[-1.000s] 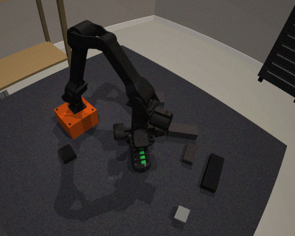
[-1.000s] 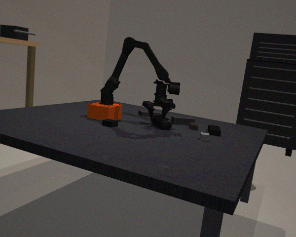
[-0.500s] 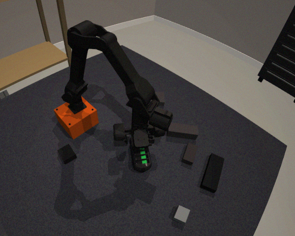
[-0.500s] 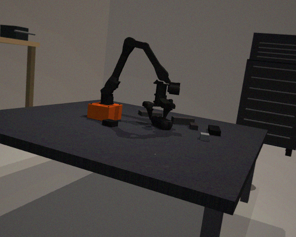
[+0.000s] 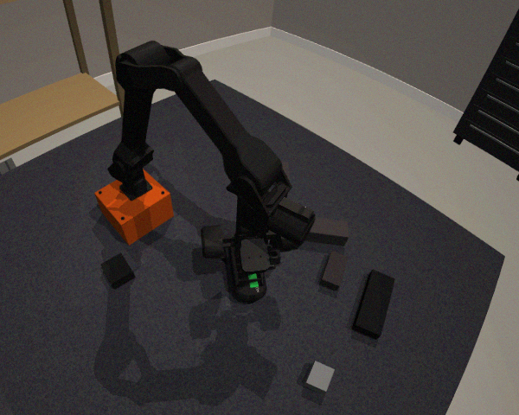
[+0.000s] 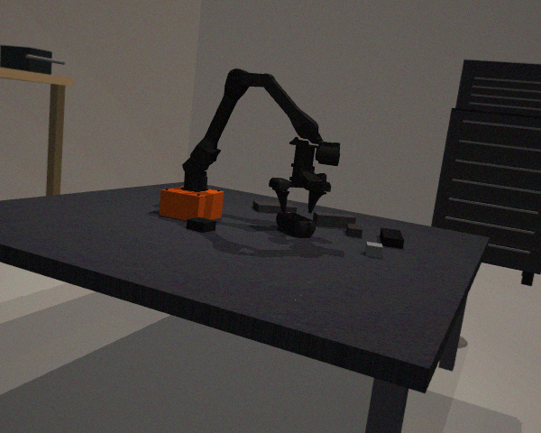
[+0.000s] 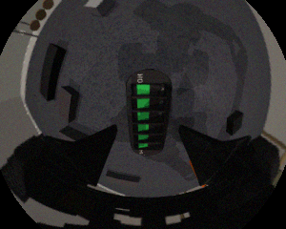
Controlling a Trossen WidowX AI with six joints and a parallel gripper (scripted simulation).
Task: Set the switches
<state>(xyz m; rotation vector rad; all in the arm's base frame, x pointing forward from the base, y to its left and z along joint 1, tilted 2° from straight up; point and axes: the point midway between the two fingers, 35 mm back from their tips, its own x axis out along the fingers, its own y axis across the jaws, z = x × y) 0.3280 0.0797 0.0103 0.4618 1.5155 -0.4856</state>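
Note:
The dark grey controller unit [image 5: 247, 295] [image 6: 297, 226] [image 7: 149, 76] is on the bench below my gripper [image 6: 298, 212] [image 7: 149, 128]. My gripper is open, its fingers pointing down on either side above the unit's far part, holding nothing. In the wrist view the unit runs lengthwise between the fingers and narrows toward the bottom; I cannot tell surely whether its base lies flat. All six switches show green halves on the left and dark halves on the right. Which ends are pressed is not clear. The underside label is hidden. In the top view my hand covers most of the unit.
A long black block [image 5: 374, 303] [image 6: 391, 238] [image 7: 52, 72], brown blocks [image 5: 333, 270] [image 6: 334, 218] and a pale cube [image 5: 320, 376] [image 6: 373, 249] lie to the right. A small black block [image 5: 118, 271] [image 6: 200, 225] [image 7: 234, 122] lies near the orange arm base [image 5: 150, 219] [image 6: 179, 205].

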